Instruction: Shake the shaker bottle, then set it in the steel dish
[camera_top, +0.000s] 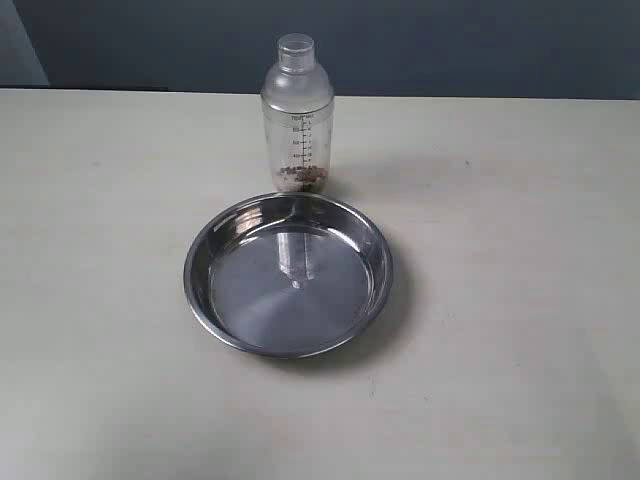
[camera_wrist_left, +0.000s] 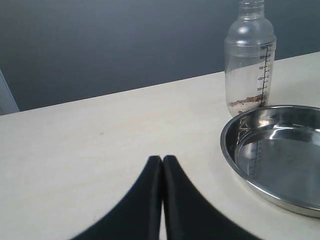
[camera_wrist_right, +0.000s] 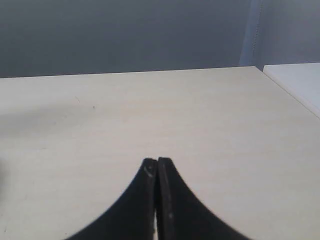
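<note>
The shaker bottle (camera_top: 297, 115) stands upright on the table just behind the steel dish (camera_top: 205, 296), with brownish bits at its bottom. The left wrist view shows the same bottle (camera_wrist_left: 249, 60) past the dish's rim (camera_wrist_left: 230, 155). My left gripper (camera_wrist_left: 162, 159) is shut and holds nothing, well short of the dish. My right gripper (camera_wrist_right: 157, 161) is shut too, over bare tabletop, with neither bottle nor dish in its view. Neither gripper shows in the exterior view.
The pale table (camera_top: 520, 300) runs back to a dark wall (camera_top: 450, 45). In the right wrist view the table's far corner (camera_wrist_right: 257, 67) shows, with a white surface (camera_wrist_right: 300, 82) beyond it.
</note>
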